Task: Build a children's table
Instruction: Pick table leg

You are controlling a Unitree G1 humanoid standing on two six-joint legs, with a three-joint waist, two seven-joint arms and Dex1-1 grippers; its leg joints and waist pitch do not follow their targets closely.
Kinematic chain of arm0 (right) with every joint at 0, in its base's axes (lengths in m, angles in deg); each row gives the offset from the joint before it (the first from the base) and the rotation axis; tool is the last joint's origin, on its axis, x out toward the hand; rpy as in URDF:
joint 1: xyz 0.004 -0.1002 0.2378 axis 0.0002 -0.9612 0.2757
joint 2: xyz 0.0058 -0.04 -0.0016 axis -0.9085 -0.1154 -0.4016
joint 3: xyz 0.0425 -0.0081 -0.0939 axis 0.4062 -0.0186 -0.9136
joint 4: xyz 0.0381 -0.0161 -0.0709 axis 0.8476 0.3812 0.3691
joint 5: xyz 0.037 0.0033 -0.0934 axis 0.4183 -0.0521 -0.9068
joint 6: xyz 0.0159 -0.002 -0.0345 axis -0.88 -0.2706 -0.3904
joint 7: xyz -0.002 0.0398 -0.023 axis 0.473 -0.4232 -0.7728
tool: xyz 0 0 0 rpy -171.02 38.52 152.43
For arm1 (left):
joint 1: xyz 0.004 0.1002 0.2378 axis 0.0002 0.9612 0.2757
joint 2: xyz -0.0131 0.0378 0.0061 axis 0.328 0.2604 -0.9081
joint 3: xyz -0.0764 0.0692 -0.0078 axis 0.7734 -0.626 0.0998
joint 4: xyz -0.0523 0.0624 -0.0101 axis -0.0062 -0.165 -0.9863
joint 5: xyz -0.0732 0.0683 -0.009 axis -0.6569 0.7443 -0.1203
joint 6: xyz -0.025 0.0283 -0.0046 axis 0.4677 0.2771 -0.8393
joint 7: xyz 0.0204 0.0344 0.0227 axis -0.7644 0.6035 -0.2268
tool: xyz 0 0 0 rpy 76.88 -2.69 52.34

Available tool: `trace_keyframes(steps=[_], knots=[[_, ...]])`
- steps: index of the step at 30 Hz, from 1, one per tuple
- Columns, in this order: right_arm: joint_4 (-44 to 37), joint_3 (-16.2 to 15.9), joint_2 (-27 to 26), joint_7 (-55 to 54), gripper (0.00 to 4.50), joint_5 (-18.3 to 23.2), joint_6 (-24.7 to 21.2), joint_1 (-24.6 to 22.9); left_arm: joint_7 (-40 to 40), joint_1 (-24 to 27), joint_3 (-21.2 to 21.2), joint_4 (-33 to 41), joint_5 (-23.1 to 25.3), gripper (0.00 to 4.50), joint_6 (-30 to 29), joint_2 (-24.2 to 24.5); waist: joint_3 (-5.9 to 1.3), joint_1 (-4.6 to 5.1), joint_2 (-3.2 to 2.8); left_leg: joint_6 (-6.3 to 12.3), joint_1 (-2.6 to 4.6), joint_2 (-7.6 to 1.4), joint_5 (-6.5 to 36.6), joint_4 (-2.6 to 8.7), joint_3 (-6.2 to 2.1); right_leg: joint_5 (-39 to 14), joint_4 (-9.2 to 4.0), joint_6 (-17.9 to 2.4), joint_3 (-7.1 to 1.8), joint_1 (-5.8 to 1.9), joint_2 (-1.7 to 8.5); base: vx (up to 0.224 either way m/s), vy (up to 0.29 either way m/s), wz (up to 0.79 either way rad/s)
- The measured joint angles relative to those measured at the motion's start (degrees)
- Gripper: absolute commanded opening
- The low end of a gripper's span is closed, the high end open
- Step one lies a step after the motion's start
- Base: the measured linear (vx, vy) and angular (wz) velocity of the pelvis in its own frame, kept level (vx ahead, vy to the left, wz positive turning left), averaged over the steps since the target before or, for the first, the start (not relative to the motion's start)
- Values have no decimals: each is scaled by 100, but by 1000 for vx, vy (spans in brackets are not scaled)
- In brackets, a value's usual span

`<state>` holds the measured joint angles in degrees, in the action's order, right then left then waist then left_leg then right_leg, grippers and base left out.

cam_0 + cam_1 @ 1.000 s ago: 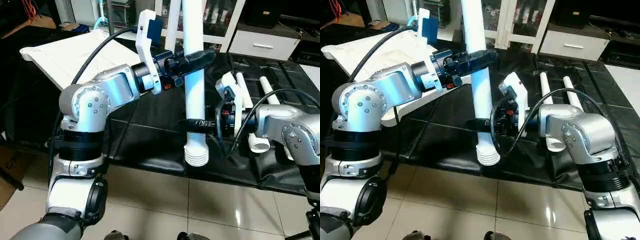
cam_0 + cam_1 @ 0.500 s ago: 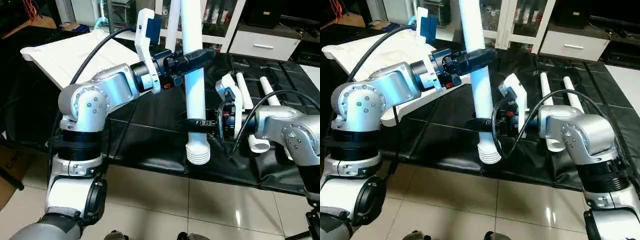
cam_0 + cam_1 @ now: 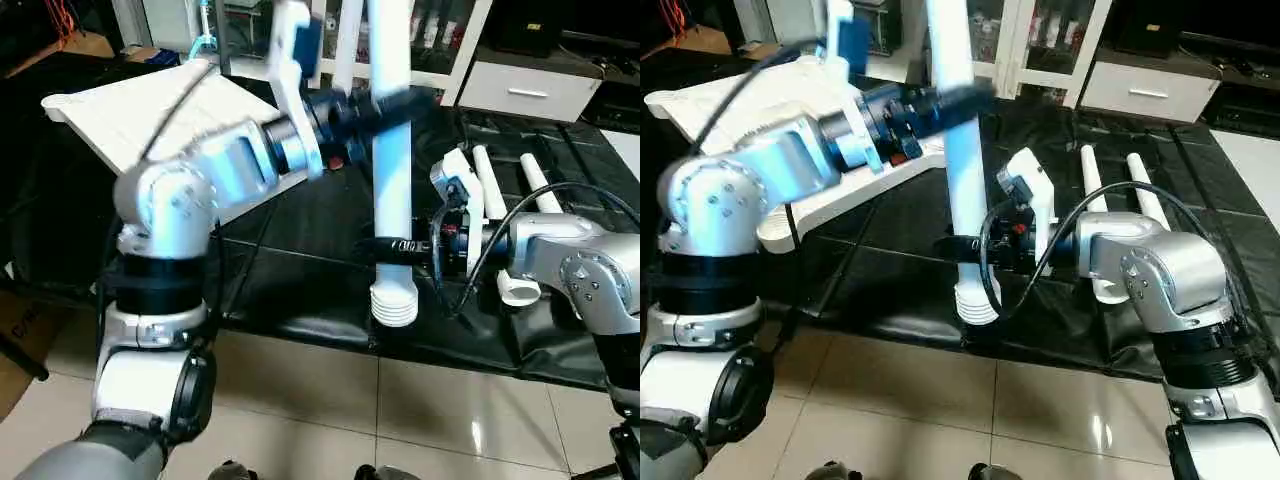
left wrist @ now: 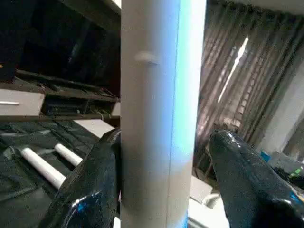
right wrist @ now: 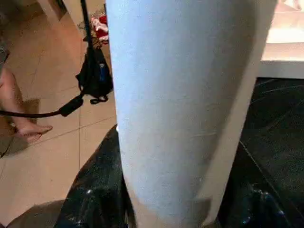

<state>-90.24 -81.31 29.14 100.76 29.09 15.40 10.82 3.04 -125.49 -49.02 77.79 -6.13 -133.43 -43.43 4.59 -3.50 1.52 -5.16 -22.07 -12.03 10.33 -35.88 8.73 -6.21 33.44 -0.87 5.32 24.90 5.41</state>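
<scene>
**1:** Right claw (image 3: 392, 245) first, from the head views: clamped across the leg (image 3: 392, 180) just above its ribbed end (image 3: 394, 305). Why so low?

**2:** Probably to carry the weight and keep the tube upright over the black mat's (image 3: 300, 260) near edge. Left claw (image 3: 385, 100) up high on the same leg, blurred. Looks like a steadying guide, not the main hold.

**1:** And the rest of the table?

**2:** Table top (image 3: 130, 110) tilted at the back left, well apart from the held leg. 2 spare legs (image 3: 530, 175) flat on the mat beside the right arm, ready for later.

**1:** Left wrist view next. Gripping or not?

**2:** Apart, by the look of it. 1 of the left claw's fingers (image 4: 90, 190) against the tube, the other with a sliver of gap. Loose enough to slide or let go.

**1:** Right wrist view?

**2:** Right claw's fingers (image 5: 95, 190) pressed to both sides of the leg. Firm hold, so safe for the other side to relax. Someone's bare foot (image 5: 28, 130) on the tiles beyond.
</scene>
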Motion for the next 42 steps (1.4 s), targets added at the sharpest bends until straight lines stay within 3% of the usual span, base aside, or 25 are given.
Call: trace_keyframes(steps=[1, 3, 6, 11, 14, 16, 18, 19, 22, 23, 25, 28, 31, 33, 36, 38, 39, 40, 41, 42], knots=[[38, 0, -17, -22, 184, -11, 28, 0, -16, 0, 6, -16, 0, 329, 9, 0, 0, 0, 0, 0, 0, 0, 0, 0, 0, 0, 1, 0, 1, 0, 0, 0, 0, 0], [140, 62, -139, -198, 184, -69, 128, 5, -63, -1, 72, -35, 3, 332, 126, -24, 0, 0, 1, 0, 0, -1, 0, 0, 0, 0, 1, 0, 2, 0, 0, 0, 0, 0], [578, 370, -433, -786, 184, -233, 327, 27, -224, -118, 340, -86, -28, 371, 489, -159, -1, -3, 1, -4, -5, 0, -3, -5, -1, 0, 1, 0, 3, 1, 1, 0, 0, 0], [912, 1003, -781, -1474, 183, -268, 628, 27, -392, -217, 900, -87, -279, 374, 575, -8, -6, 5, -7, -5, -2, -1, -3, -5, -1, 0, 5, 0, 4, 1, 1, 0, 0, 0], [912, 1157, -939, -2108, 183, -573, 1311, -21, -595, -33, 965, 187, -194, 374, 615, 194, -12, 10, -15, -6, 0, -2, -4, -4, -2, 0, 12, 0, 3, 2, 1, 0, 0, 0], [836, 1153, -932, -2498, 183, -1139, 2141, -302, -782, 354, 693, 570, 377, 374, 829, 540, -32, 16, -38, -10, 4, -3, -5, -4, -2, -1, 21, 1, 2, 0, 1, 0, 0, 0], [543, 996, -823, -2621, 183, -1592, 2585, -703, -1040, 843, 322, 833, 1121, 374, 1052, 850, -44, 12, -58, -11, 5, -3, -5, -3, -1, -8, 45, 13, -9, 1, 1, 0, 0, 0], [162, 870, -841, -2761, 183, -1858, 2694, -1044, -1288, 1330, -8, 992, 1741, 374, 1387, 960, -62, 19, -73, -11, 6, -3, -5, 6, -1, -20, 50, 32, -18, -2, -4, 0, 0, 0], [-643, 580, -1239, -3069, 183, -2100, 2738, -1817, -1847, 2465, -473, 1023, 2663, 374, 1989, 772, -69, 38, -83, -12, -4, -8, -5, 10, -4, -38, 65, 61, -24, 13, -12, 0, 0, 0], [-868, 428, -1442, -3229, 183, -2147, 2740, -2080, -2049, 2887, -570, 1000, 2880, 374, 2269, 526, -69, 48, -83, -13, -12, -9, -5, 9, -5, -38, 64, 61, -24, 16, -12, 0, 0, 0], [-964, 308, -1623, -3435, 183, -2226, 2761, -2238, -2217, 3143, -741, 879, 3137, 374, 2555, 530, -67, 64, -81, -12, -20, -9, -5, 7, -6, -38, 57, 60, -24, 19, -13, 0, 0, 0], [-1070, 460, -1871, -3975, 183, -2363, 3247, -2518, -2406, 3519, -931, 905, 3587, 374, 3147, 852, -93, 120, -114, -12, 7, 3, -3, 9, -8, -44, 47, 70, -32, -8, -9, 0, 0, 0], [-1038, 492, -1886, -4172, 183, -2548, 3576, -2675, -2483, 3639, -1147, 897, 3807, 374, 3302, 875, -96, 172, -127, -8, -6, 6, -2, 11, -18, -45, -12, 72, -17, -23, -11, 0, 0, 0], [-1023, 516, -2007, -4166, 183, -2519, 3722, -2749, -2489, 3615, -1255, 886, 3850, 374, 3383, 755, -98, 206, -133, -6, 2, 7, -1, 12, -27, -45, -52, 72, 11, -44, 0, 0, 0, 0], [-1023, 691, -2380, -4172, 183, -2393, 3802, -2964, -2502, 3596, -1300, 819, 3932, 374, 3520, 588, -99, 335, -161, 15, 26, 14, 11, 11, -36, -47, -156, 74, 62, -102, 22, 0, 0, 0], [-1036, 746, -2450, -4266, 183, -2294, 3754, -3045, -2520, 3628, -1297, 780, 4030, 374, 3652, 517, -101, 422, -196, 51, 35, 37, 31, 1, -25, -49, -237, 76, 213, -145, 148, -50, 71, -9], [-1044, 760, -2468, -4297, 183, -2289, 3721, -3073, -2524, 3662, -1297, 769, 4048, 374, 3698, 515, -86, 484, -237, 81, 53, 39, 49, -6, -23, -54, -299, 83, 323, -197, 204, -50, 92, -11], [-1053, 768, -2486, -4337, 183, -2289, 3714, -3118, -2524, 3716, -1298, 729, 4082, 374, 3776, 533, -53, 553, -313, 102, 92, 10, 61, 2, -11, -67, -392, 95, 469, -308, 227, -100, 89, -17], [-1089, 778, -2505, -4379, 183, -2284, 3716, -3190, -2515, 3726, -1328, 677, 4092, 374, 3845, 572, -32, 529, -337, 105, 97, 21, 63, 12, 16, -364, 83, 41, 462, -302, 274, -100, 89, -17], [-1114, 781, -2525, -4402, 183, -2277, 3742, -3301, -2508, 3729, -1368, 662, 4095, 374, 3904, 586, -51, 466, -308, 109, 106, 32, 61, -11, 132, -573, 524, -22, 369, -382, 308, -96, 47, -6]])
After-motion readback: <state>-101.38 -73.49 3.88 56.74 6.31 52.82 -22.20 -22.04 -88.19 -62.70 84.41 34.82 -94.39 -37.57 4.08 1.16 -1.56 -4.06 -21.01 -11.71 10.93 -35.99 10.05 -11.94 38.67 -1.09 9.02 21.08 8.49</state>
